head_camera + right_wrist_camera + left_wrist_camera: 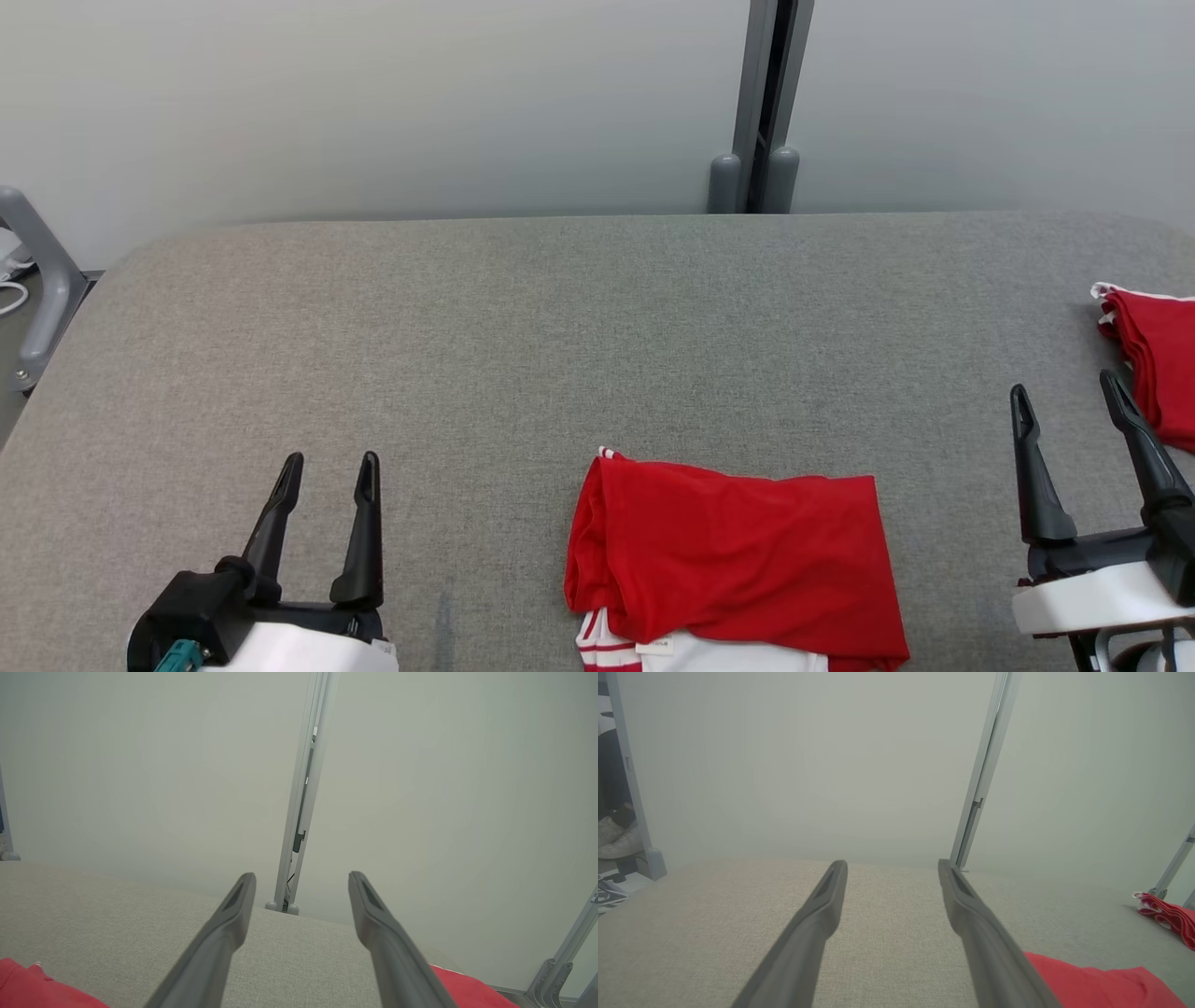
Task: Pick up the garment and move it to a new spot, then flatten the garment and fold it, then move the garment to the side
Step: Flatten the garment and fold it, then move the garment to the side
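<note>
Garment: a red sports shirt [738, 551], doubled over into a rough, wrinkled rectangle. A white part with red stripes [602, 651] shows under its near edge.
Where it lies: flat on the table between the two grippers and touching neither. It is to the inside of each, level with their bases rather than their tips, and closer to the right one.
Left gripper [332, 457]: fingers spread wide with nothing between them, pointing away over bare cloth.
Right gripper [1065, 384]: likewise spread and holding nothing.
Stage: my judgement is that this fits two readings. The shirt may be a loose heap waiting to be lifted to a new spot, or a shirt already folded and waiting to go to the side. The pictures do not settle which.
Doing it well: either way a grip should probably come in low from the shirt's side edges. It should take every layer together and leave the table covering alone. The fabric looks thin and likely to slide.
Writing: a small white label [653, 646] sits at the near edge, its print too small to read. No brand is legible.
Second garment [1158, 364]: red with white trim, folded, just outside the right gripper's outer finger.
Table [523, 327]: covered in grey woven cloth.
Beyond the fingertips: a grey post [766, 103] against a pale wall.
</note>
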Available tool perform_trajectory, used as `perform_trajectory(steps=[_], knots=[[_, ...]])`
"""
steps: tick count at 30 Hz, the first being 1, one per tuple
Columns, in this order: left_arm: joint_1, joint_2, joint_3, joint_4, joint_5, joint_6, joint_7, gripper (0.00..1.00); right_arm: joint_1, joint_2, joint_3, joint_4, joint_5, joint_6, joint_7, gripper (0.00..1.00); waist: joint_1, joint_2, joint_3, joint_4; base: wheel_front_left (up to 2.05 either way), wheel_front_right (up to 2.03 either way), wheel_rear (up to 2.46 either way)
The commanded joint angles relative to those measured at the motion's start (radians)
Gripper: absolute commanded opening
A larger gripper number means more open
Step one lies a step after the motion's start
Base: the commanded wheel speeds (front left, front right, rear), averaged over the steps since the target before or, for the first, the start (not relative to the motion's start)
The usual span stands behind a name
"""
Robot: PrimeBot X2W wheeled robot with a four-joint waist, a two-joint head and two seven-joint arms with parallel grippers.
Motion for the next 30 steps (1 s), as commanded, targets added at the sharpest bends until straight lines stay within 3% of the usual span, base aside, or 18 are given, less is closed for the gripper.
perform_trajectory(steps=[1,30], knots=[[0.005,0.004,0.001,0.001,0.004,0.005,-0.004,1.00,0.004,-0.001,-0.003,0.003,0.003,0.000,0.000,1.00,0.0000,-0.0001,-0.001,0.001,0.00,0.00,0.00],[0.003,0.004,-0.020,0.024,-0.002,-0.003,-0.004,1.00,0.001,0.012,0.002,0.045,0.040,0.000,0.000,1.00,0.0000,-0.0001,-0.002,0.005,0.00,0.00,0.00]])
